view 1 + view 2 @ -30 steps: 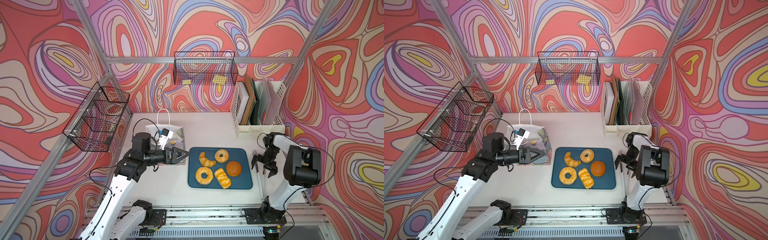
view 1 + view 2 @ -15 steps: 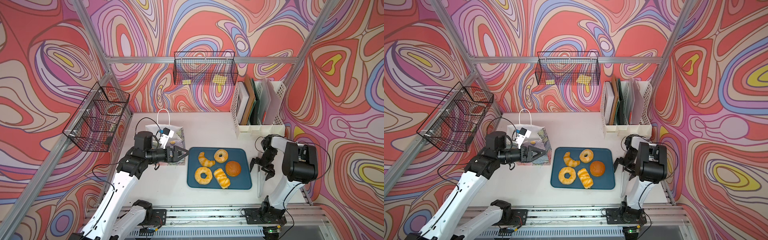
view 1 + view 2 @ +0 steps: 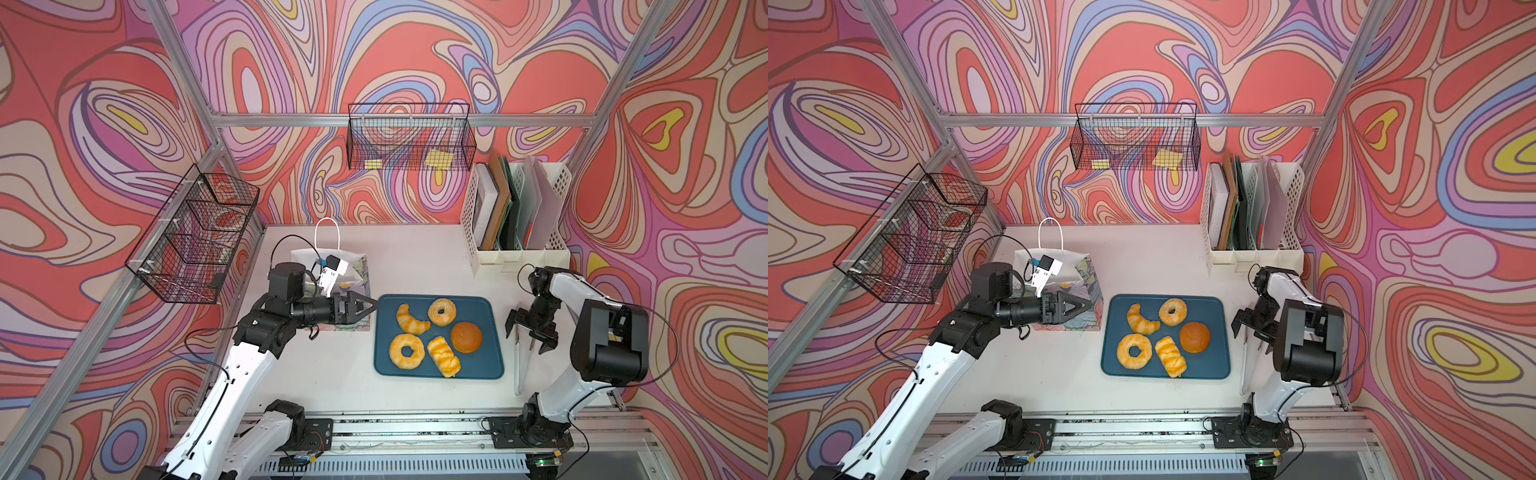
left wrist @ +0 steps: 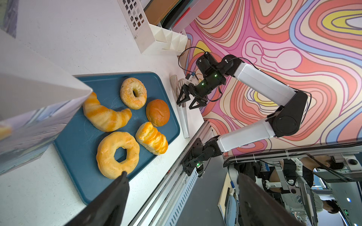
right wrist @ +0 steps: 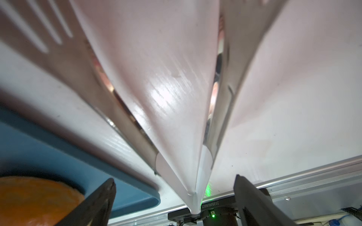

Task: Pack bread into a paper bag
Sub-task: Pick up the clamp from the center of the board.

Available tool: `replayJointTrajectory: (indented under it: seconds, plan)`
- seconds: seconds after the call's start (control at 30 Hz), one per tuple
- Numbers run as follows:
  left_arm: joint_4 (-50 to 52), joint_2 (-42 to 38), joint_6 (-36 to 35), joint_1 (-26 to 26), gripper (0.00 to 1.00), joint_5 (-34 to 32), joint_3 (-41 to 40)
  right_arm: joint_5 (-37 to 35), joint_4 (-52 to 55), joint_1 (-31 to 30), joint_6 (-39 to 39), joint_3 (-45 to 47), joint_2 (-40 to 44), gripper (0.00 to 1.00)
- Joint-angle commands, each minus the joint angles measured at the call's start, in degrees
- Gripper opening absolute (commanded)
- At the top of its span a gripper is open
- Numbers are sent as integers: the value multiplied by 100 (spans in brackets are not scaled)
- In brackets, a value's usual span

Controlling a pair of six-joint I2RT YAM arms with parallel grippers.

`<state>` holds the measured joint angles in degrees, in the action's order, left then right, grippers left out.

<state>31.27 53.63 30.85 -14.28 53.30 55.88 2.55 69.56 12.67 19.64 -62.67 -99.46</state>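
Note:
The bread lies on a blue tray (image 3: 490, 365): croissant (image 3: 411, 319), small doughnut (image 3: 442, 311), brown bun (image 3: 466, 337), large doughnut (image 3: 407, 351) and twisted roll (image 3: 444, 361). The paper bag (image 3: 305, 257) stands upright left of the tray, partly hidden by my left arm. My left gripper (image 3: 370, 309) is open and empty, level above the bag's near edge and pointing at the tray; in the left wrist view one fingertip overlaps the large doughnut (image 4: 117, 154). My right gripper (image 3: 527, 336) hangs open over white tongs (image 3: 519, 365) right of the tray, its fingers (image 5: 109, 187) straddling the tongs (image 5: 166, 97).
A white perforated file rack (image 3: 519, 257) with boards stands at the back right. Black wire baskets hang on the back wall (image 3: 409, 137) and the left frame (image 3: 195, 237). An aluminium rail (image 3: 415, 419) runs along the table's front edge.
My left gripper has crept slightly toward the tray. The right arm has shifted its elbow a little while its gripper stays over the tongs. Both grippers remain open.

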Motion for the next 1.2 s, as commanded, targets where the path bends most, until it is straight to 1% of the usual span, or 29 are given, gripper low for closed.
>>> replayJointTrajectory:
  seconds: [0.0, 0.13, 0.27, 0.3, 0.37, 0.4, 0.43, 0.47, 0.6, 0.63, 0.67, 0.93, 1.0, 1.1, 1.13, 1.17]
  plan:
    - [-35, -98, -115, -26, 91, -51, 6, 2, -100, -10, 64, 89, -170, 94]
    - [-138, -20, -72, -30, 90, -8, -18, 196, -170, -10, 10, 125, -436, 93]
    - [-109, 16, -108, -31, 89, -20, 35, 428, -242, -10, -57, 168, -468, 87]
    - [-95, 16, -118, -27, 89, -45, 44, 428, -250, -11, -63, 168, -446, 82]
    - [-79, 16, -116, -31, 89, -64, 46, 541, -285, -10, -91, 191, -417, 69]
    - [-86, 16, -119, -29, 89, -65, 46, 553, -281, -10, -92, 195, -421, 65]
    - [-86, 16, -107, -31, 89, -64, 46, 577, -276, -10, -102, 192, -416, 64]
    - [-91, 7, -106, -31, 89, -69, 44, 609, -285, -14, -101, 196, -394, 60]
    - [-31, -28, -128, -31, 89, -94, 63, 638, -252, -10, -101, 192, -291, 58]
    - [-25, -36, -129, -31, 89, -106, 71, 643, -246, -11, -106, 199, -251, 53]
    - [-16, -37, -136, -28, 89, -108, 77, 659, -233, -12, -108, 194, -241, 51]
    - [28, 41, -176, -26, 89, -122, 168, 675, -86, -10, -50, 115, 173, 50]
    - [42, 54, -193, -30, 89, -117, 186, 697, -45, -11, -26, 102, 286, 48]
    - [76, 64, -211, -29, 89, -129, 182, 909, 110, -10, 22, 83, 480, 47]
    - [67, 61, -203, -30, 90, -137, 178, 1031, 143, -25, 31, 133, 575, 44]
    - [43, 59, -186, -31, 89, -143, 162, 1068, 162, -23, 67, 193, 675, 44]
